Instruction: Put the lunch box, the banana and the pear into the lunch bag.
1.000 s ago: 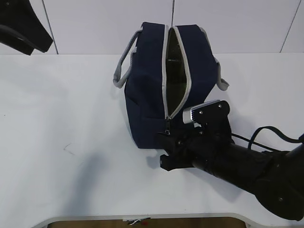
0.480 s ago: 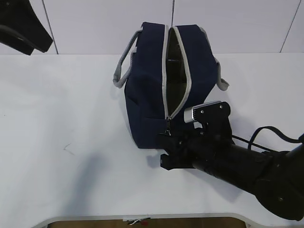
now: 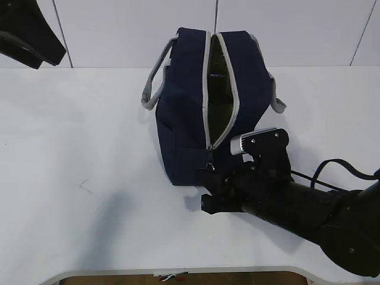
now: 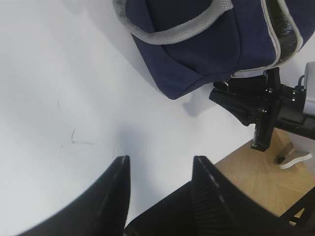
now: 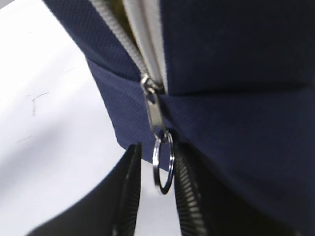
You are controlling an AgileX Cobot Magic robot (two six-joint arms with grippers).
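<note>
1. The right gripper (image 5: 157, 196) has its ribbed black fingers (image 5: 129, 191) flanking the metal ring pull (image 5: 163, 164), apart, not visibly pinching it, probably to work the zipper.
2. The left gripper (image 4: 160, 189) hangs parted and empty over the table (image 4: 54, 88).
3. The boxy navy fabric lunch bag (image 3: 184, 119) gapes mid-table; its contents are unclear.

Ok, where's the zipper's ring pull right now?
In the right wrist view the ring pull hangs at the lunch bag's near lower end, between the right gripper's jaws.
</note>
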